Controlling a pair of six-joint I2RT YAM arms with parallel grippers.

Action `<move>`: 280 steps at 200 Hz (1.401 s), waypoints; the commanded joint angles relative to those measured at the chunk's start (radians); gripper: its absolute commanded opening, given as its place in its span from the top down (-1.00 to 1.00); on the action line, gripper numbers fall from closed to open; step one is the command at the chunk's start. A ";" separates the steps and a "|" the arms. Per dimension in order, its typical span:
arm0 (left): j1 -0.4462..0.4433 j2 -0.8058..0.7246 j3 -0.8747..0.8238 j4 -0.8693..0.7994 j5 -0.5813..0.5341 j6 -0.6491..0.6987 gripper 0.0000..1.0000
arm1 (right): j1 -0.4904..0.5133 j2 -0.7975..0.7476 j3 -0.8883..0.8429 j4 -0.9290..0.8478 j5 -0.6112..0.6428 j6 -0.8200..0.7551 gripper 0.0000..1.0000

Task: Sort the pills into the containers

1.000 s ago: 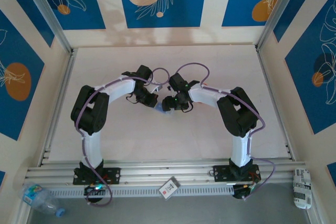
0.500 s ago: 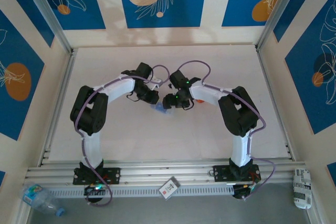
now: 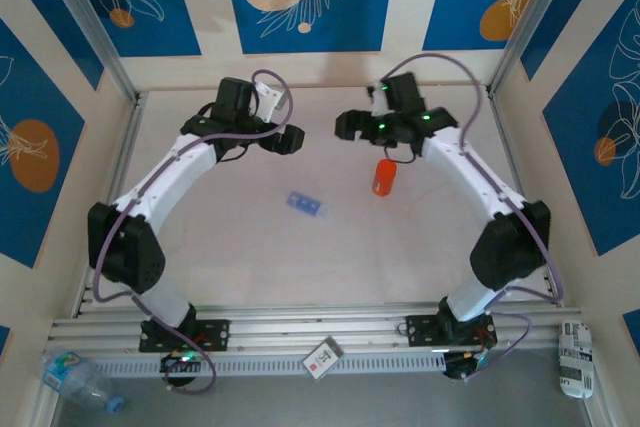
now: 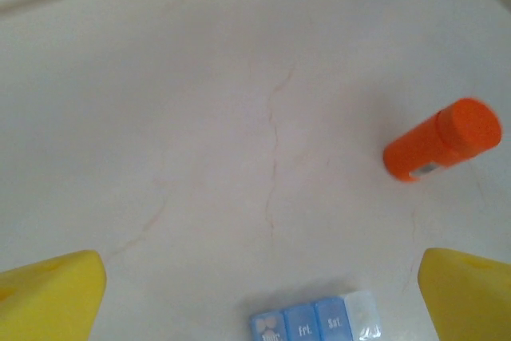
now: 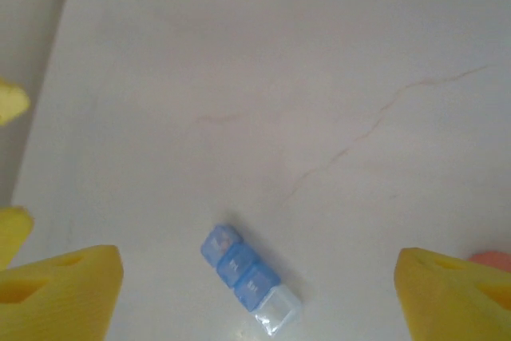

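Note:
The containers (image 3: 307,204) are a small blue box with a row of lidded compartments, one end clear, lying flat mid-table. It also shows as the blue box (image 4: 315,325) in the left wrist view and as the box (image 5: 247,277) in the right wrist view. The pills are hidden or out of view. My left gripper (image 3: 290,137) hangs open above the far table, its yellow fingers (image 4: 48,297) wide apart with nothing between them. My right gripper (image 3: 345,125) faces it, also open and holding nothing, fingers (image 5: 455,293) spread over the box far below.
An orange pill bottle (image 3: 384,177) stands right of the box, also seen as the bottle (image 4: 443,149). Metal rails border the table left and right. Bare tabletop lies around the box.
Both arms have lifted away from the box at mid-table and swung toward the far side. Both grippers have opened. The orange bottle now shows standing on the table.

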 commanded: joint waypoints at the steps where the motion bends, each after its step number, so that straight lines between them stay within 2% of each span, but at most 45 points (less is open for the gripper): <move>1: 0.022 -0.098 -0.078 0.133 -0.072 0.004 -1.00 | -0.084 -0.085 0.007 -0.023 -0.014 -0.015 -0.99; 46: 0.039 -0.313 -0.395 0.540 -0.287 0.059 -1.00 | -0.244 -0.180 -0.054 0.001 0.072 -0.031 -0.98; 74: 0.077 -0.390 -0.506 0.623 -0.333 0.093 -1.00 | -0.333 -0.231 -0.155 0.072 0.148 -0.003 -0.98; 104: 0.130 -0.473 -0.649 0.714 -0.383 0.143 -1.00 | -0.411 -0.284 -0.330 0.228 0.204 0.036 -0.99; 127: 0.179 -0.525 -0.795 0.824 -0.412 0.170 -1.00 | -0.433 -0.306 -0.459 0.356 0.234 0.032 -0.98; 160: 0.231 -0.554 -1.005 0.957 -0.441 0.125 -1.00 | -0.436 -0.309 -0.587 0.467 0.245 -0.014 -0.99; 189: 0.240 -0.525 -1.135 1.113 -0.485 0.120 -1.00 | -0.432 -0.324 -0.725 0.640 0.273 -0.114 -0.98; 216: 0.240 -0.418 -1.198 1.257 -0.471 0.104 -1.00 | -0.431 -0.332 -0.832 0.780 0.299 -0.156 -0.99; 247: 0.239 -0.304 -1.227 1.372 -0.474 0.113 -1.00 | -0.425 -0.312 -0.898 0.897 0.291 -0.171 -0.99; 280: 0.241 -0.216 -1.201 1.427 -0.402 0.148 -1.00 | -0.393 -0.281 -0.997 1.071 0.311 -0.228 -0.98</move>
